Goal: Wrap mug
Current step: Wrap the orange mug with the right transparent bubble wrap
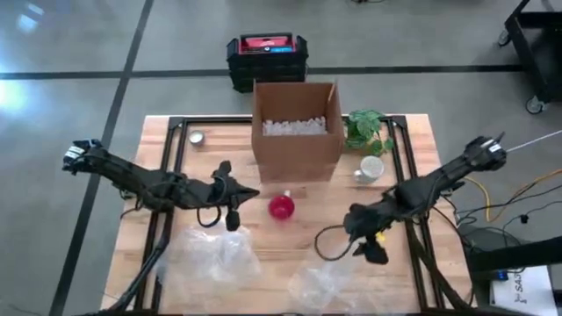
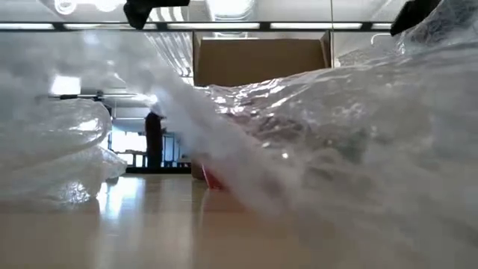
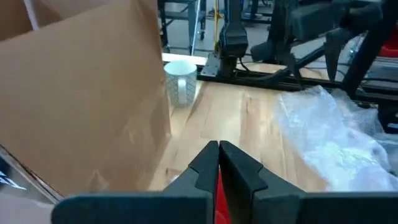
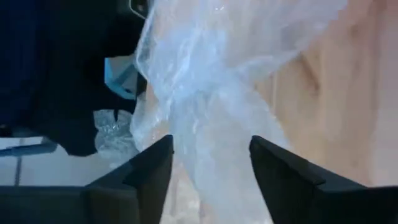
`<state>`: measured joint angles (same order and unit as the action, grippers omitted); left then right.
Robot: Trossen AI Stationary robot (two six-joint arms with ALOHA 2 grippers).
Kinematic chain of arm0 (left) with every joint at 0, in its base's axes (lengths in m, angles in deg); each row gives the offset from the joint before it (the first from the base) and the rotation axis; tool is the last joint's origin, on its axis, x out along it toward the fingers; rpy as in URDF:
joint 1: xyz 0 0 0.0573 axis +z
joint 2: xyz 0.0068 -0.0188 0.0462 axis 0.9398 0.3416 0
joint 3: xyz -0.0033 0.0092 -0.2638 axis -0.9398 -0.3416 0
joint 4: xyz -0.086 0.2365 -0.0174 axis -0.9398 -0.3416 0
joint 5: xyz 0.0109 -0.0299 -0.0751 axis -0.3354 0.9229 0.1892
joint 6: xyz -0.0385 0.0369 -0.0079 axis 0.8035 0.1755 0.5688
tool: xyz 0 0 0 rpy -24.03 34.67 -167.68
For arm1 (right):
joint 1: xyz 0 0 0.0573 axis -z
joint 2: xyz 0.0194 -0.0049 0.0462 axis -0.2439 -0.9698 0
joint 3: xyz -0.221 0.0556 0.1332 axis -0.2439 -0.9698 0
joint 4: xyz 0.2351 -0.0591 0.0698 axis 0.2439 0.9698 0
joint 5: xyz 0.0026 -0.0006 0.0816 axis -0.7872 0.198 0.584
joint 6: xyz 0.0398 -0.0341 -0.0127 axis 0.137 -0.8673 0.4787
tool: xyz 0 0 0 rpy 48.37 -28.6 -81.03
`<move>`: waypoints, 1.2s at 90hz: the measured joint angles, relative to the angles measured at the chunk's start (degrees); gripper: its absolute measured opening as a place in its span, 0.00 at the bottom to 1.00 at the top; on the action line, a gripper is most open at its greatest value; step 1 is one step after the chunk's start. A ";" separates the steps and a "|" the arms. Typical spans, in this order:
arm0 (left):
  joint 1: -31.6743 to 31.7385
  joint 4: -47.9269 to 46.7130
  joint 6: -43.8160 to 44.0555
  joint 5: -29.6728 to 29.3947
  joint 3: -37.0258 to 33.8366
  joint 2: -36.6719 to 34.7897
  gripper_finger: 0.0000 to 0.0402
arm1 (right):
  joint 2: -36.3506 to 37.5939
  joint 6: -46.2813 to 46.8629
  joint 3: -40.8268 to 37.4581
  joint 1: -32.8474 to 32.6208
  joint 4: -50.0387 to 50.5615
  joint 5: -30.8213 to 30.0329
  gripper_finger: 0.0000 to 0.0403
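Note:
A red mug (image 1: 281, 207) stands on the table in front of the cardboard box (image 1: 296, 132). My left gripper (image 1: 253, 194) is shut just to the mug's left; in the left wrist view the red mug (image 3: 217, 194) shows right behind the shut fingertips (image 3: 219, 155). My right gripper (image 1: 363, 239) is at the table's right, open above a sheet of bubble wrap (image 1: 320, 281) that lies near the front edge. A second bubble wrap sheet (image 1: 215, 254) lies at the front left. My left gripper's shut fingertips are close against the red mug; I cannot tell whether they touch it. My right gripper has nothing between its two fingers (image 4: 155, 165). The sheet lies on the table below the gripper (image 2: 328, 112).
A white mug (image 1: 371, 167) and a green plant (image 1: 367, 128) stand to the right of the box. A small tin (image 1: 197, 137) sits at the far left. The box holds white packing bits (image 1: 294, 126). A black and red case (image 1: 266, 54) is on the floor beyond the table.

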<state>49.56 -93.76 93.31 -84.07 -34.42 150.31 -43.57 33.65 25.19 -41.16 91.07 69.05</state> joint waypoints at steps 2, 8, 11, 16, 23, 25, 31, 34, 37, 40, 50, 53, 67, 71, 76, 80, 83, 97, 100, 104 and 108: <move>-0.01 0.05 0.17 0.52 0.00 0.24 0.00 | -0.80 0.40 0.00 -0.22 -0.71 0.48 0.57; -0.13 -0.11 0.59 2.61 -0.04 0.99 0.00 | -3.31 1.19 0.00 -0.46 -3.66 1.60 0.60; -0.13 -0.04 0.64 3.50 -0.04 1.41 0.00 | -4.48 0.94 0.00 -0.54 -5.01 1.60 0.61; -0.18 0.08 0.68 4.97 -0.04 2.09 0.00 | -6.44 0.35 0.00 -0.49 -6.45 1.29 0.61; -0.18 0.33 1.08 6.51 -0.04 3.10 0.00 | -9.07 0.17 0.74 -0.17 -6.72 0.10 0.55; -0.18 0.37 1.11 6.90 -0.04 3.37 0.00 | -9.75 0.17 1.16 -0.13 -6.59 -0.11 0.52; -0.18 1.61 1.39 8.88 -0.04 4.42 0.00 | -11.23 0.01 2.92 -0.12 -6.67 -0.38 0.39; -0.18 2.27 1.72 10.44 -0.04 5.00 0.00 | -11.68 -0.23 4.08 -0.20 -6.73 -0.35 0.31; -0.16 3.23 2.34 12.20 -0.04 5.65 0.00 | -11.86 -0.84 5.18 -0.23 -6.78 -0.34 0.22; -0.18 4.82 2.72 13.93 -0.04 6.34 0.00 | -11.97 -1.83 6.41 -0.27 -6.72 -0.35 0.14; -0.24 9.94 1.52 17.37 -0.04 8.38 0.00 | -11.77 -5.10 11.48 -0.50 -5.08 -6.22 0.04; -0.24 10.55 1.10 17.56 0.20 8.94 0.00 | -11.57 -6.02 13.03 -0.47 -3.86 -8.58 0.05; -0.11 10.43 1.17 17.61 2.10 10.72 0.00 | -10.96 -11.10 19.59 -0.46 0.85 -18.41 0.01; -0.10 10.71 1.43 17.62 2.42 11.04 0.00 | -10.96 -12.33 20.74 -0.46 0.89 -20.23 0.01; -0.09 10.43 1.56 17.60 2.96 11.42 0.00 | -10.96 -12.82 21.79 -0.46 0.89 -21.53 0.01; 0.04 10.35 1.92 17.37 3.46 11.68 0.00 | -10.96 -13.67 22.33 -0.45 0.88 -21.88 0.01; 0.27 10.19 2.57 17.18 4.00 11.80 0.01 | -10.98 -14.01 22.59 -0.46 0.88 -22.12 0.01; 1.69 6.78 4.13 16.96 6.98 11.76 0.13 | -11.35 -14.82 22.82 -0.46 0.96 -22.81 0.00; 1.88 6.20 4.21 16.94 7.44 11.79 0.17 | -11.37 -14.92 22.82 -0.46 0.93 -22.94 0.00; 1.92 6.42 4.81 17.14 7.93 12.04 0.24 | -11.37 -15.28 22.82 -0.46 0.96 -23.64 0.00; 1.94 6.81 5.43 18.35 8.34 12.55 0.30 | -11.37 -15.74 22.82 -0.46 0.93 -24.66 0.00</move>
<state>51.50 -86.95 98.74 -65.72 -26.09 162.86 -54.94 17.91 48.01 -41.63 92.00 44.39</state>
